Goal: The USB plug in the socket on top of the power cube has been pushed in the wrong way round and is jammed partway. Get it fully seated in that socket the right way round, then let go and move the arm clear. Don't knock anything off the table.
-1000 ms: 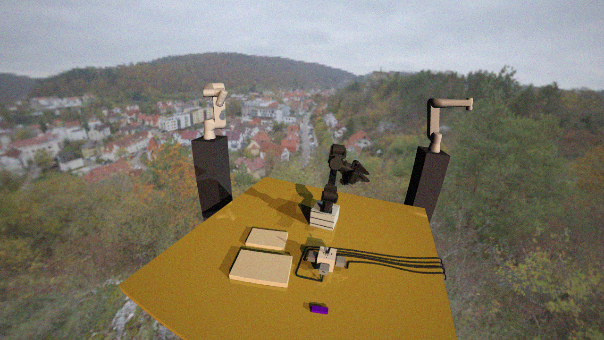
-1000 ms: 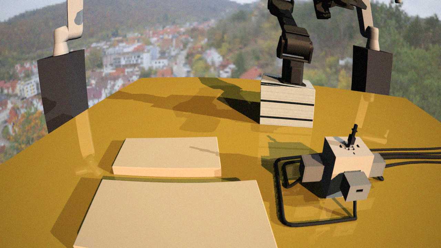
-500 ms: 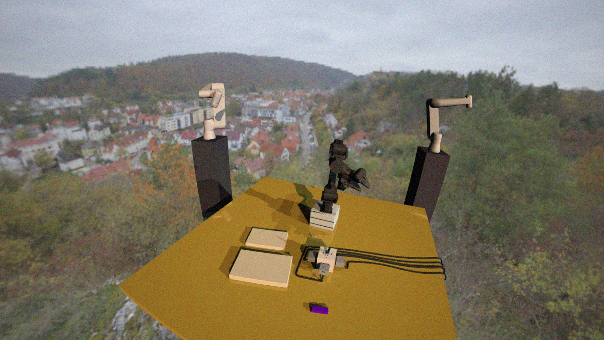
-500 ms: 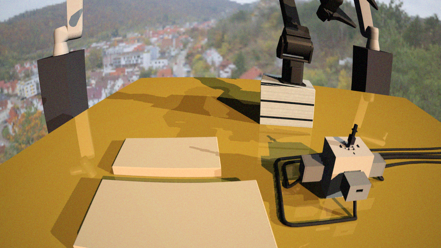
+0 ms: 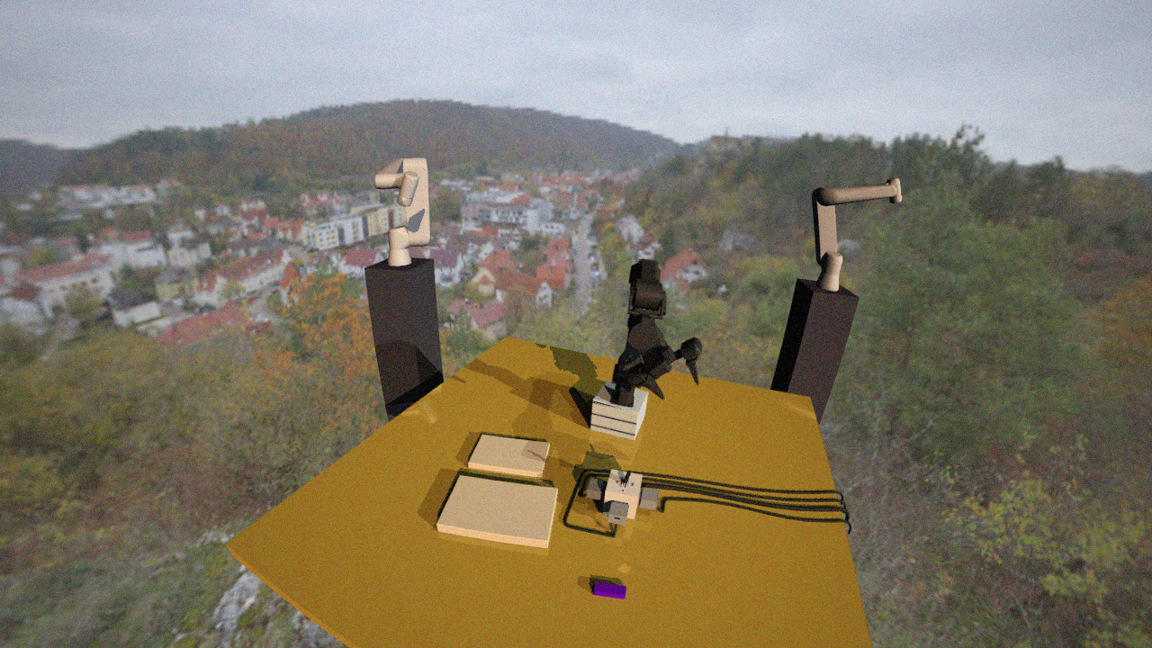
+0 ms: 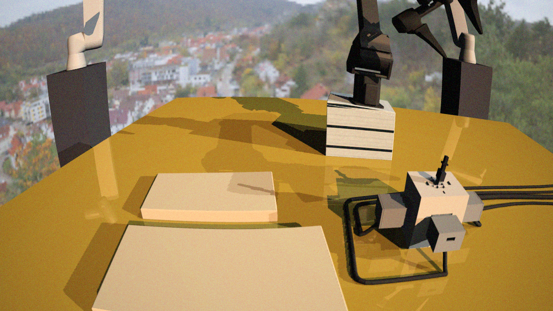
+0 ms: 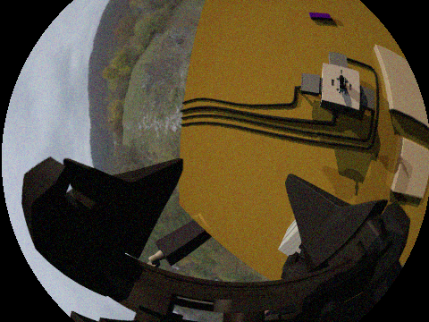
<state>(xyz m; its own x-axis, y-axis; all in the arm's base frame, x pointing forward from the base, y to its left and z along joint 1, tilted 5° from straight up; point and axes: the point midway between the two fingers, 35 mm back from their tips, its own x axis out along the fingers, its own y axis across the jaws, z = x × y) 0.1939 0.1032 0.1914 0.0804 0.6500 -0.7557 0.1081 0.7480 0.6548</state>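
Note:
The power cube (image 5: pixel 634 501) (image 6: pixel 440 204) (image 7: pixel 329 95) is pale, with small dark slots on its top. The black USB plug (image 6: pixel 440 176) (image 7: pixel 342 83) stands up from the top with a slight lean, its body well above the face. Which way round it is and how deep it sits cannot be told. My gripper (image 5: pixel 679 389) (image 6: pixel 463 45) (image 7: pixel 237 172) is open and empty. It hangs in the air well behind and to the right of the cube in the top and exterior views, pointing downward, far from the plug.
Grey plugs (image 6: pixel 391 211) (image 6: pixel 447 233) (image 6: pixel 475 207) stick out of the cube's sides, with black cables running to the right. Two flat pale slabs (image 5: pixel 499 508) (image 5: pixel 508 454) lie left of it. A purple block (image 5: pixel 609 590) (image 7: pixel 319 16) lies near the front. Two pale arms stand on dark pedestals behind.

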